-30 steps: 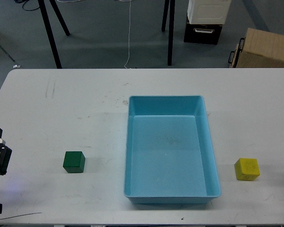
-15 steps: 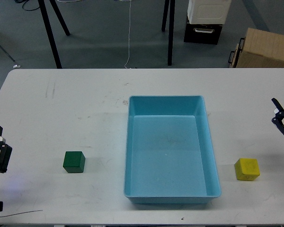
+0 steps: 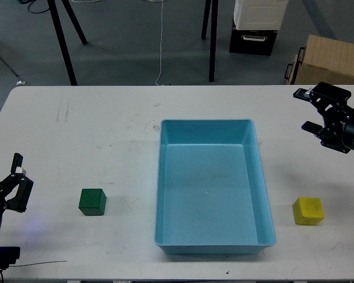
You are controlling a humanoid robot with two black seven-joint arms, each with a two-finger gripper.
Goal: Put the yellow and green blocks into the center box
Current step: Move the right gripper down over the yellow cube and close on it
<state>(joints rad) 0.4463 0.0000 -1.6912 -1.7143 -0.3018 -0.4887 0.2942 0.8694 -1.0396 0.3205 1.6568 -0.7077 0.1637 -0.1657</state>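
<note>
The right end effector (image 3: pixel 307 109) hung released, fingers apart, with the yellow block (image 3: pixel 308 211) on the tabletop (image 3: pixel 106 135) well below it and nearer the robot. To do this step well it should drop straight over the block and square its fingers to two flat faces before closing. The left end effector (image 3: pixel 17 177) sat at the edge — open or clenched, I could not tell — with the green block (image 3: pixel 92 201) near its right. The blue box (image 3: pixel 212 187) between them held nothing.
</note>
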